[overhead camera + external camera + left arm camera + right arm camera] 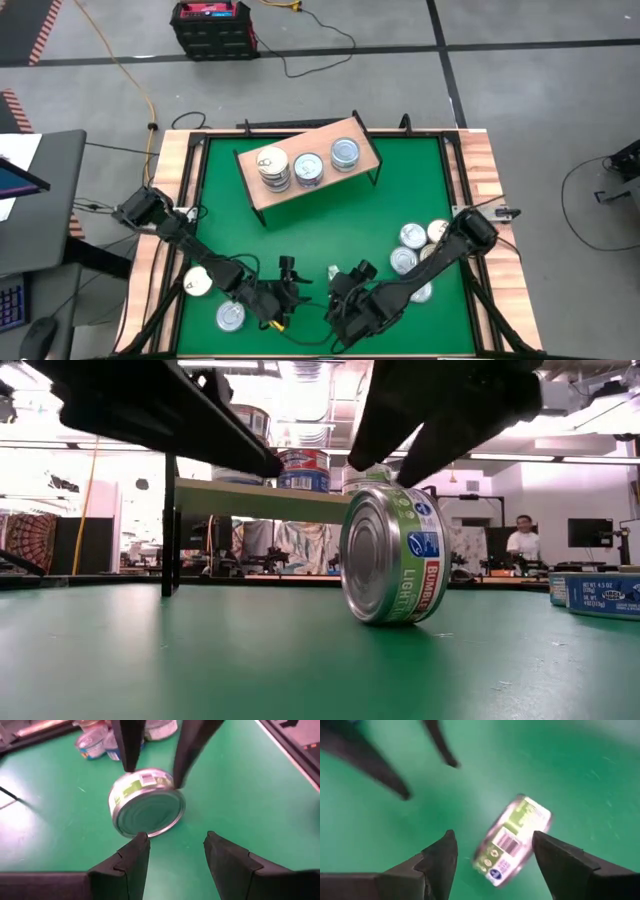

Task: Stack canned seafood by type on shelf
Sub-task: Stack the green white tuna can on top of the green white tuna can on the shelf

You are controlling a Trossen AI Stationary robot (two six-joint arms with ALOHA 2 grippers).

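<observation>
Canned seafood is what we see between the two arms: one green-labelled tin (pixel 392 555) stands on its edge on the green table (pixel 300 225), near the front middle. In the right wrist view the right gripper (pixel 495 851) has its jaws wide apart, one finger on each side of this tin (pixel 512 840), and we cannot tell if they touch it. In the low view its dark fingers (pixel 440 415) come down just over the tin's top. The left gripper (pixel 172 852) is just beside, its jaws about half open and holding nothing; the tin (pixel 146 802) lies just beyond its fingertips, apart from them.

Further out, the shelf (pixel 310 162) stands tilted at the back middle of the table. It carries three places: a stack with a gold lid (pixel 272 165), a silver-topped one (pixel 308 167) and another silver one (pixel 344 152).

A group of tins (pixel 415 245) lies near the right edge, under the right arm. Near the left front we see a cream-topped tin (pixel 198 281) and a silver tin (pixel 230 317).

In the low view a person (pixel 522 540) sits far behind the table.
</observation>
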